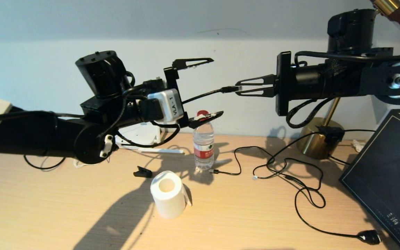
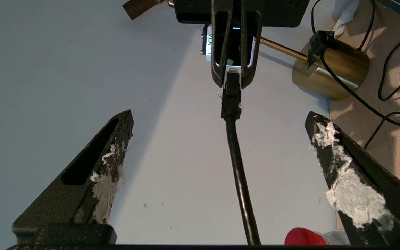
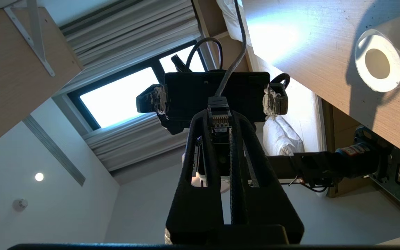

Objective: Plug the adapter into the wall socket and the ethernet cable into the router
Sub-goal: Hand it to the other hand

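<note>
**Black cable passed in mid-air, plug end in the right gripper**

Black and thick, the ethernet cable (image 1: 203, 94) ran in the air above the table's back edge, between the two arms. The right gripper (image 1: 239, 89) pinched its clear connector (image 3: 218, 119), fingers pressed together on it, gold contacts visible in the right wrist view. The left gripper (image 1: 200, 92) stood spread wide around the cable's run, touching nothing that I could see.

Router (image 1: 141, 133): partly hidden behind the left arm near the back edge; ports not visible. Adapter: the black plug on a thin black cord, at the table's front right. Wall socket: not seen.

Judgement on the step: the connector was being re-gripped for insertion. To do it well, the right gripper would hold firm on the plug body, keep the clip free, and square the plug to the port before pushing. Slack in the cable mattered; the left gripper could steady it.

Count: one water bottle (image 1: 203, 144), one paper roll (image 1: 168, 194), one brass lamp base (image 1: 319, 139), one small black clip (image 1: 142, 172), one dark book (image 1: 387, 173) at the right edge, thin black cords (image 1: 290, 173) looping across the table.
</note>
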{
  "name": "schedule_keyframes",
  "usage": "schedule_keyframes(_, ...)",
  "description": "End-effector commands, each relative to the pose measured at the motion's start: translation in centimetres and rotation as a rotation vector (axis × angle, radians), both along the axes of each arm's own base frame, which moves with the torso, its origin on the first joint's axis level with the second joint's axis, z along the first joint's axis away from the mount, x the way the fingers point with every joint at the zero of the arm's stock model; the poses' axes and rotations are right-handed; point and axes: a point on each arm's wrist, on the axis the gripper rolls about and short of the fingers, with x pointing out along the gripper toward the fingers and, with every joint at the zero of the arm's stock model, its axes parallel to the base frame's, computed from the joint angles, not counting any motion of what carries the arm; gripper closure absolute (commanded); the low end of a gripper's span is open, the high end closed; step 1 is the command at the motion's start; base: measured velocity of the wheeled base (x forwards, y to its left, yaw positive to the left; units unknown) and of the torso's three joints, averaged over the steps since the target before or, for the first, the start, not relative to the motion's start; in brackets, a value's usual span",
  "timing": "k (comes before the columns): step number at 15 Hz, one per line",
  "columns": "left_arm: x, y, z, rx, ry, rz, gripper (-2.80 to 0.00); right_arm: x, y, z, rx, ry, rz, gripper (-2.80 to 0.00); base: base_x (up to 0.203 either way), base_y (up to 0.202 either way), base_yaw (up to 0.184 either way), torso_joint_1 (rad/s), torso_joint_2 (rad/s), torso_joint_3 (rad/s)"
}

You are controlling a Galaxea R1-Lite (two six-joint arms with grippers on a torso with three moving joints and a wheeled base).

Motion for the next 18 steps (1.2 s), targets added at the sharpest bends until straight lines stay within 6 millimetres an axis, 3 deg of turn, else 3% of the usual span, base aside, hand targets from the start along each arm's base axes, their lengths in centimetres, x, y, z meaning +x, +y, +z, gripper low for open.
schedule_keyframes(1,-0.14,0.03,0.23,-0.002,-0.015,-0.004,-2.8,-0.16,0.02,0.21,0.005,0.004,0.006,0.0,0.0,0.0,0.0,0.0,0.0,0.0)
schedule_keyframes(18,-0.19,-0.14,0.61,-0.009,-0.035,-0.002,-2.8,-0.61,0.73,0.42,0.013,0.018,0.028,0.0,0.0,0.0,0.0,0.0,0.0,0.0)
